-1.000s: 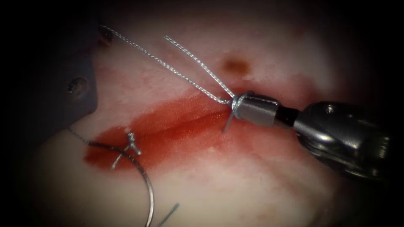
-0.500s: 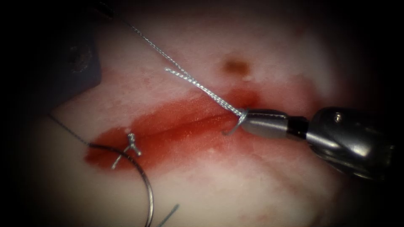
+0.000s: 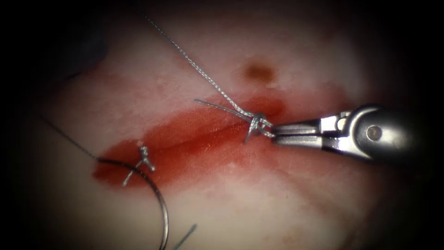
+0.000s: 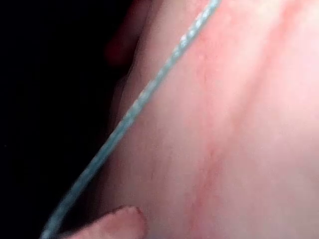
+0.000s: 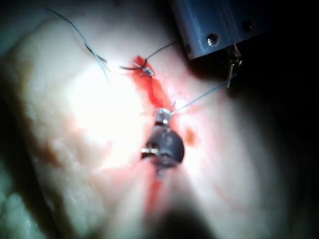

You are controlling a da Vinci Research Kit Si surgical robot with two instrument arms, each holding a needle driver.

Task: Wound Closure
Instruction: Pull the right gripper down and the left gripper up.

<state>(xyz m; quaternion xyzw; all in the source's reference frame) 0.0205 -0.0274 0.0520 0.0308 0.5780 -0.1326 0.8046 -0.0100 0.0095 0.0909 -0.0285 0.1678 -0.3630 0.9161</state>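
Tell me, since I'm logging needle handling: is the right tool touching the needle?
Apart. In the endoscope view the right tool sits by the knot on the thread, while the needle lies on the tissue well to its left.

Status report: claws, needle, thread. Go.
Right claw shut on thread at the knot over the cut. Needle free on tissue, lower left. Thread taut toward upper left.

I see polished, glossy metal on my right tool [image 3: 277,134], twisted silvery thread [image 3: 203,74], thin dark wire-smooth needle [image 3: 159,203], wet, glistening tissue [image 3: 259,194], shiny red fluid [image 3: 194,139]
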